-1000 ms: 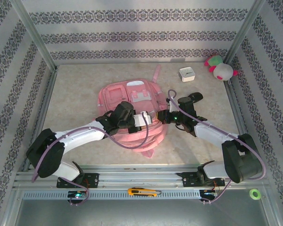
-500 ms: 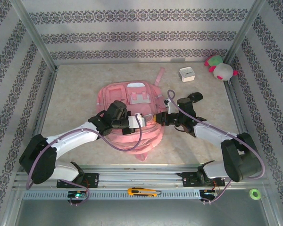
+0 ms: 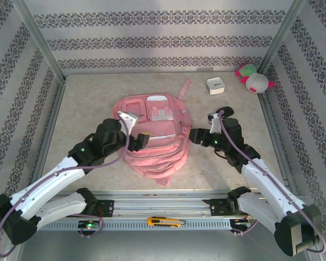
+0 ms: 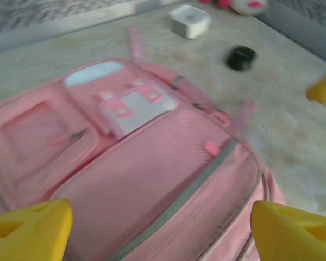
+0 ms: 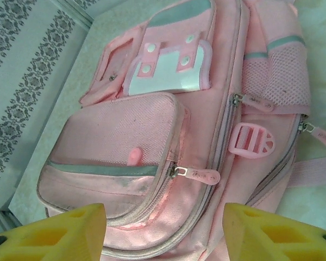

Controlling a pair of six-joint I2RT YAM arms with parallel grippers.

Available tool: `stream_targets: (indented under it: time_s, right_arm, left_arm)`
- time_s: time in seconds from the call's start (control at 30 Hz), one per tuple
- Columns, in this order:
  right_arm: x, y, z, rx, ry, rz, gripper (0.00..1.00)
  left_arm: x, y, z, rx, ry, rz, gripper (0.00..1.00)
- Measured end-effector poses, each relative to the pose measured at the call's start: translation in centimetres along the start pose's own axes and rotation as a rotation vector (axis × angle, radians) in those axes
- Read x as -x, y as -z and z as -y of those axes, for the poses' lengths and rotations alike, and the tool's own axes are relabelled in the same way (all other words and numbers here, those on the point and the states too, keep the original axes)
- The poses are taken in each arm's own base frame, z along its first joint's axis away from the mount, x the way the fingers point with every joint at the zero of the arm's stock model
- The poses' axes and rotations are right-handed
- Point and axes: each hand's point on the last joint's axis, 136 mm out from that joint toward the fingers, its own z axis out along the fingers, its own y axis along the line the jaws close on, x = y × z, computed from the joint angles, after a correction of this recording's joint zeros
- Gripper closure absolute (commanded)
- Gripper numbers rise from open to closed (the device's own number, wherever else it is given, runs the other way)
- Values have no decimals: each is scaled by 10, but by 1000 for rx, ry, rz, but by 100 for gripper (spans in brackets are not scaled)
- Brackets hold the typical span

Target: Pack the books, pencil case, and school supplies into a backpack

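The pink backpack [image 3: 152, 133] lies flat on its back mid-table, front pockets and white patch facing up, zips closed. My left gripper [image 3: 137, 126] hovers over its left front pocket, open, nothing between the yellow fingertips [image 4: 30, 231]. In the left wrist view the backpack [image 4: 152, 179] lies just below that gripper [image 4: 163, 239]. My right gripper [image 3: 194, 134] is at the backpack's right edge, open and empty. In the right wrist view its fingertips [image 5: 277, 234] stand apart above the backpack [image 5: 152, 130] and a zip pull [image 5: 198, 175]. Books, pencil case and school supplies are out of view.
A small white box [image 3: 214, 86] and a pink-and-green plush toy [image 3: 254, 79] sit at the back right. A loose pink strap [image 3: 181, 87] trails toward the back. A yellow utility knife [image 3: 164, 221] and a green tape roll [image 3: 293, 223] lie on the near rail.
Both grippers went from shut to open and let go of the backpack. Both arms rose, and the backpack settled flat.
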Motion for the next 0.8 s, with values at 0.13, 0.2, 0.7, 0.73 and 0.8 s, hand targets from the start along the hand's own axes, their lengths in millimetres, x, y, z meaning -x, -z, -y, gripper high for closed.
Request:
stream_targets:
  time_s: [0.13, 0.2, 0.7, 0.73, 0.8]
  right_arm:
    - [-12, -34, 2, -25, -17, -128, 46]
    - [-23, -52, 2, -27, -14, -185, 47]
    - [-41, -131, 73, -114, -169, -137, 59]
    - [-35, -131, 77, -119, -174, -118, 59]
    - [-22, -132, 86, -137, -186, -86, 58]
  left_arm:
    - [-47, -9, -27, 96, 195, -82, 17]
    - [-81, -21, -37, 147, 252, -168, 18]
    - [-128, -108, -64, 280, 310, -271, 28]
    - [-124, -114, -64, 280, 307, -261, 28]
    - [-115, -130, -65, 279, 297, -238, 26]
